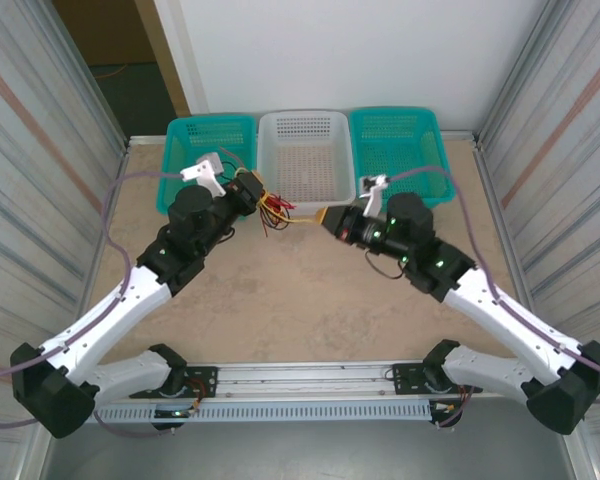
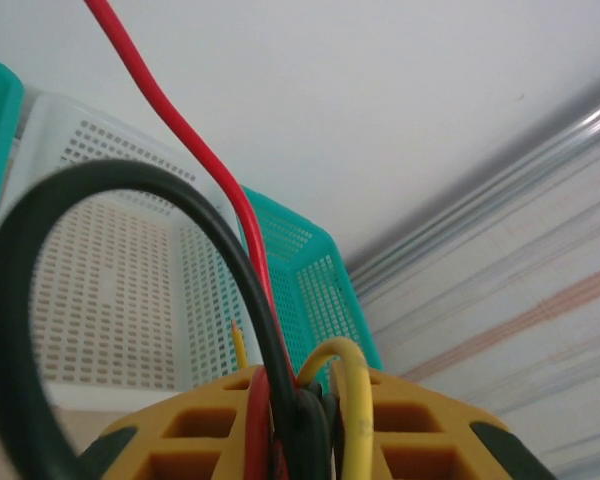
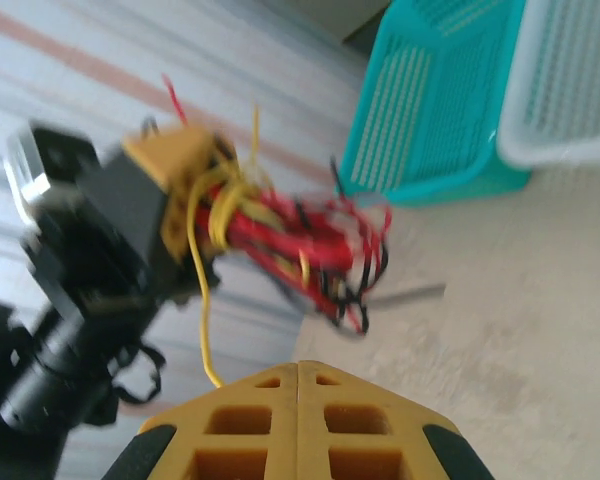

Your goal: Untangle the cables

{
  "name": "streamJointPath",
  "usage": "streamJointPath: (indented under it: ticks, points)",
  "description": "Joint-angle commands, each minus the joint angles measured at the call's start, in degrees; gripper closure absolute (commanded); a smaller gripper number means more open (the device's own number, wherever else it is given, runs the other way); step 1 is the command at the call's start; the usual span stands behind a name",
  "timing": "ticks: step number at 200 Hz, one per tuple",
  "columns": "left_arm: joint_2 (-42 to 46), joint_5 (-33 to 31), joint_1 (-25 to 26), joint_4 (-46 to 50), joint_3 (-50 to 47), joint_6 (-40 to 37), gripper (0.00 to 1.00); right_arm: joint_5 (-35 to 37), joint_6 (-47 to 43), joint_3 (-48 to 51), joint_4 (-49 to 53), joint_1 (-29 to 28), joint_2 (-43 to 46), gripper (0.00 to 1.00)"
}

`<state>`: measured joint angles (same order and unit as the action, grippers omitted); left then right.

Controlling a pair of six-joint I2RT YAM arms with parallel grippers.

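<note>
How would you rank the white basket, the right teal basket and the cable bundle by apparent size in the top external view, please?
1. White basket and right teal basket: alike, unranked.
2. Cable bundle: far smaller.

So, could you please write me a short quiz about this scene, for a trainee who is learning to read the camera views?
1. True or false: the cables lie inside the white basket.
2. Fill in: the right gripper has its two fingers pressed ___.
3. Which one clamps the bunch of cables? A. the left gripper; B. the right gripper; C. neither.

Key: 1 false; 2 together; 3 A.
</note>
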<state>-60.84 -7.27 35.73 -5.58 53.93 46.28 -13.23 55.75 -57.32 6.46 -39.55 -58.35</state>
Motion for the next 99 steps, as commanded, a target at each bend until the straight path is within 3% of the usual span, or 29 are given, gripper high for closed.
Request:
streamJointPath:
  ticks: [1, 54, 99]
  points:
    - [2.63, 7.80, -0.25, -0.67, -2.96, -1.04, 1.00, 0.69, -7.93, -6.57, 9.73, 4.53, 0.72, 1.00]
    - [5.99, 30.63, -0.56, -13.10, -9.89, 4.49, 1.00, -7.09, -5.14, -7.01, 6.09, 14.68, -7.13, 1.00]
    - [3.78, 41.59, -0.92, -19.51, -8.40, 9.57, 1.00, -12.68, -1.84, -6.94, -0.68, 19.30, -16.45, 1.00]
